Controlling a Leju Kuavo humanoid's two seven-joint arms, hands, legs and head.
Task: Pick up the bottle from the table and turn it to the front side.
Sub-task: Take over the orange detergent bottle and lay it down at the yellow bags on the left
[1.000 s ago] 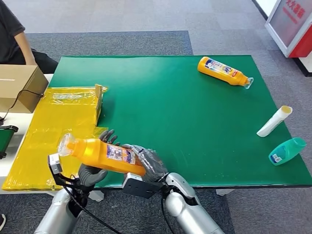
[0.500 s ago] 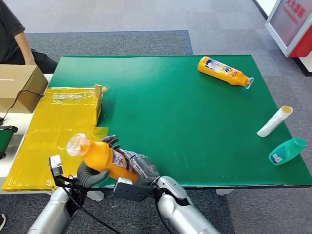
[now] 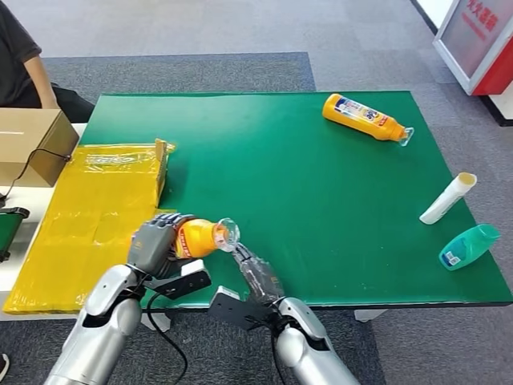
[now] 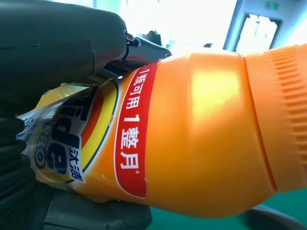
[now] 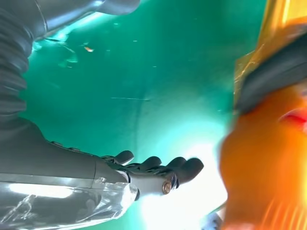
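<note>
Since a second ago the orange bottle [image 3: 199,237] has swung end for end: its clear cap, then at 9 o'clock, now aims at 3 o'clock, long axis nearly level above the table's [image 3: 339,208] near edge. Left hand [image 3: 152,243] wraps its fingers [image 4: 61,36] around the labelled body. Right hand [image 3: 257,275], at the bottle's 4 o'clock, holds nothing, fingers [image 5: 159,165] extended side by side toward the cap. A second orange bottle [image 3: 365,117] lies at 1 o'clock.

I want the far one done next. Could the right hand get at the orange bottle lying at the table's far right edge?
Probably yes: the right hand is open and holds nothing, and bare green table lies between it and that orange bottle, though it's a long stretch.
</note>
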